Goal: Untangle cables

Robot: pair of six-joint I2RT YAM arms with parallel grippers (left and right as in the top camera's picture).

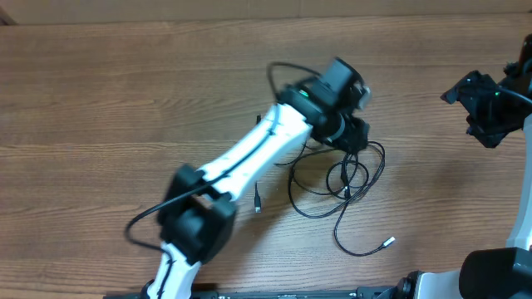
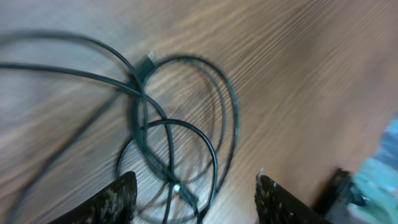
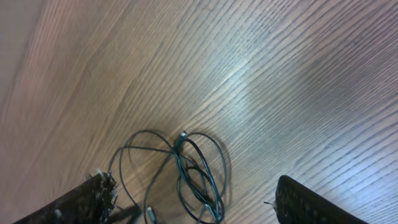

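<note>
Your cables (image 1: 347,184) lie tangled in black loops right of the counter's (image 1: 100,100) centre, one plug (image 1: 387,242) trailing toward the near edge; your left pincer (image 2: 195,182) hangs spread apart above the loops; your right pincer (image 3: 193,184) gapes wide by the right edge.

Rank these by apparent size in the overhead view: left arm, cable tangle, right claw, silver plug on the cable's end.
1. White-and-black left arm, largest, though raised nearer the camera.
2. Loose black cable tangle, by its spread.
3. Black right claw.
4. Tiny silver plug, smallest.
</note>
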